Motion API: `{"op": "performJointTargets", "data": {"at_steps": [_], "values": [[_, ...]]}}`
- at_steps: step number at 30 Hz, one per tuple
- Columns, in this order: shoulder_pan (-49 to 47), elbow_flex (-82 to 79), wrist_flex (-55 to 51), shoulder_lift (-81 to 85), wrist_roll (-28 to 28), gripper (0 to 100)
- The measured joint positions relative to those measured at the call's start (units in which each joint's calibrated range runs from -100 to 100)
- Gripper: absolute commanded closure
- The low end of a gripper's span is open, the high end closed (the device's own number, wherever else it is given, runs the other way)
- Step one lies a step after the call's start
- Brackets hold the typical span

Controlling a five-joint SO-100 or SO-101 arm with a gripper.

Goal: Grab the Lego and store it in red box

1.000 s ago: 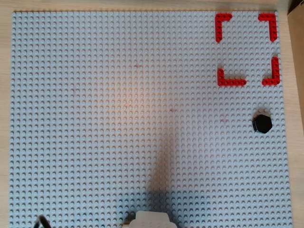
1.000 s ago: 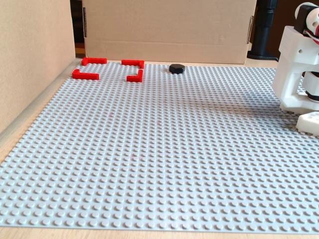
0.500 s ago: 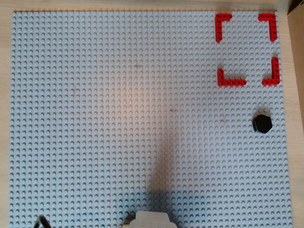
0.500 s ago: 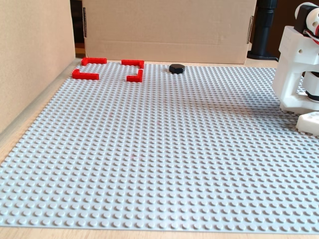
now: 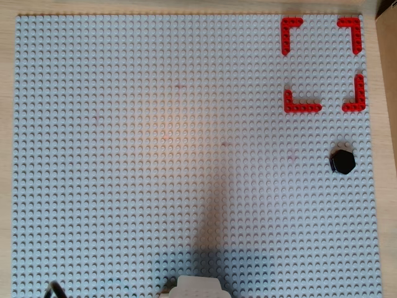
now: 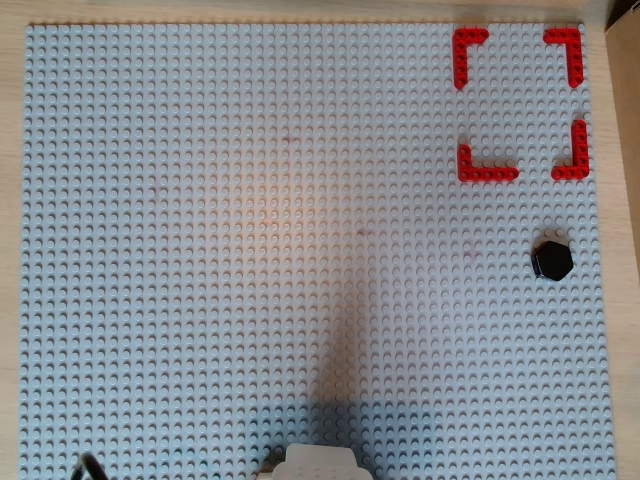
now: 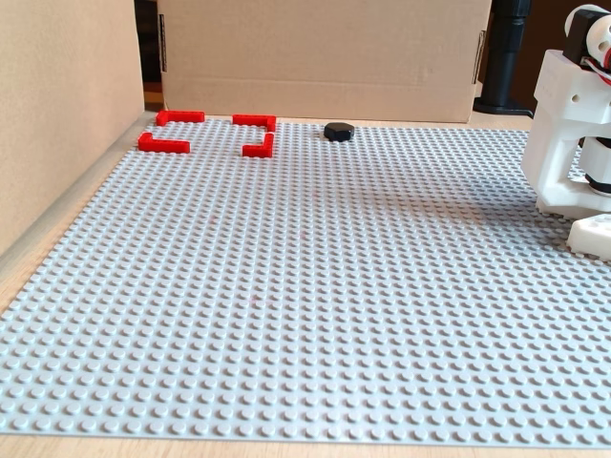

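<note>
Still pre-grab: Lego (image 5: 342, 161) loose just below red box (image 5: 302, 108), claw out of view, can't tell open or clenched, needs a reach over first.

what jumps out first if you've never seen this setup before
The bright red box grabs the eye first: four red corner brackets marking a square at the top right of the grey studded baseplate in both overhead views. Next is the glossy black Lego, sitting alone just below that square, outside it and touching none of the brackets. In the fixed view, the white arm base stands at the right edge, far from both.
</note>
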State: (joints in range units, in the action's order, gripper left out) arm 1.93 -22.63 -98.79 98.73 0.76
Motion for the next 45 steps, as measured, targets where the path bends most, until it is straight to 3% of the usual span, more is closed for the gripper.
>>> {"op": "performJointTargets", "data": {"at_steps": [45], "values": [[-0.07,-0.98,0.0,0.0,-0.1,99]]}}
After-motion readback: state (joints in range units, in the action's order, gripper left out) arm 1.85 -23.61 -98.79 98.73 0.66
